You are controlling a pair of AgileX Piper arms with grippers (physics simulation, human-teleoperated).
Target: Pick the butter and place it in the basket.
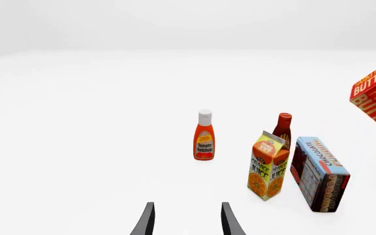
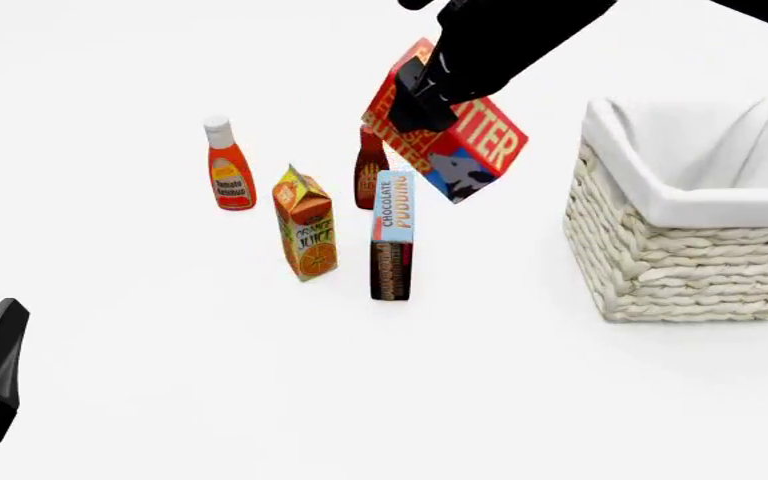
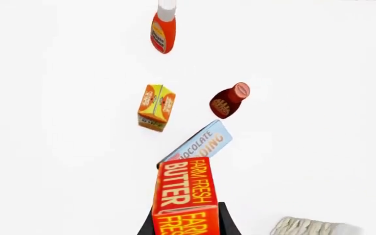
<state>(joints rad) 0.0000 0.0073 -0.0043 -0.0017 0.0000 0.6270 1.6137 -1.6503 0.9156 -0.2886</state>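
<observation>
Butter (image 2: 471, 140): squat red-orange carton with "FARM FRESH BUTTER" lettering and a cow on a blue patch. Held tilted in the air, clear of the tabletop (image 2: 224, 380), above and just behind the standing groceries, left of the basket in the front view. Not yet over the basket's opening.

Right claw (image 2: 418, 95): black, reaching in from the upper right, clamped on the butter carton; in the right wrist view the carton sits between its two dark fingers (image 3: 226, 223).

Basket (image 2: 684, 250): large square cream-white wicker, white cloth liner folded over the rim. Stands on the tabletop at the right, apart from the groceries. Its interior shows only liner.

Left claw (image 1: 186, 220): low at the near left of the front view, fingers parted with a narrow gap and nothing between them; well apart from all items.

Ketchup bottle (image 2: 229, 165): red-orange, white cap, upright, leftmost of the group.

Orange juice carton (image 2: 305, 222): tall, orange, upright, right of the ketchup and nearer the arms.

Chocolate pudding box (image 2: 391, 235): slim, light-blue and brown, standing on end just right of the juice carton.

Dark red sauce bottle (image 2: 371, 170): upright, behind the pudding box and juice carton, partly hidden by the pudding box; label unreadable.
</observation>
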